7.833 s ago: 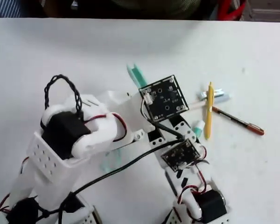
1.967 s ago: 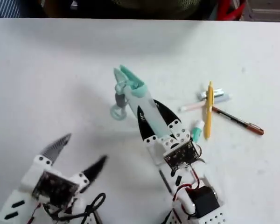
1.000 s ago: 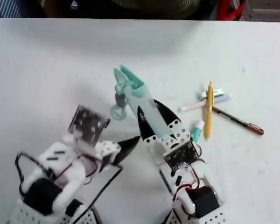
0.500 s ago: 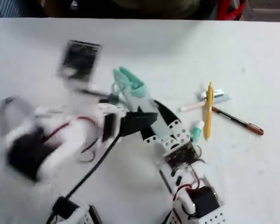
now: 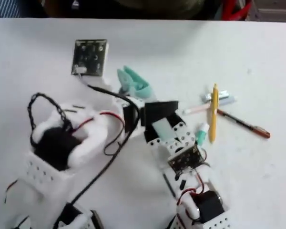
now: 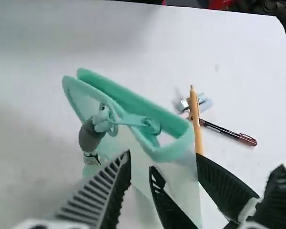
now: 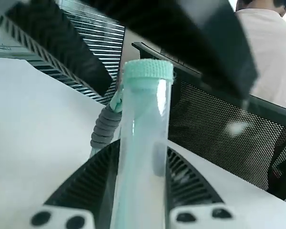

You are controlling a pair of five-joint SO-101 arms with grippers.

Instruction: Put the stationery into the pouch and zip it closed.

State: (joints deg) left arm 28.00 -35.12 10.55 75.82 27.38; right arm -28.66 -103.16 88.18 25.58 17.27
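Observation:
The pouch (image 5: 133,83), mint-rimmed with clear sides, stands up from the table with my right gripper (image 5: 159,130) shut on its lower part. The right wrist view shows the pouch (image 7: 143,119) pinched at the right gripper (image 7: 143,148). My left gripper (image 5: 143,114) is open, with its fingers on either side of the pouch just below the rim (image 6: 148,131); the left gripper (image 6: 139,164) holds nothing. A grey zipper cord (image 6: 89,138) hangs from the rim. The stationery lies to the right: a yellow pen (image 5: 213,112), a red pen (image 5: 243,124) and a small mint piece (image 5: 202,131).
A pale pink pen (image 5: 195,109) and a small blue-silver item (image 5: 218,98) lie under the yellow pen. The left arm's body and cables (image 5: 62,143) cover the near left of the table (image 5: 257,57). The right arm's base (image 5: 205,205) sits at the near edge.
The left arm swung up from the near left corner to the pouch and set its open fingers around it. The right arm kept still, holding the pouch. The stationery has not moved.

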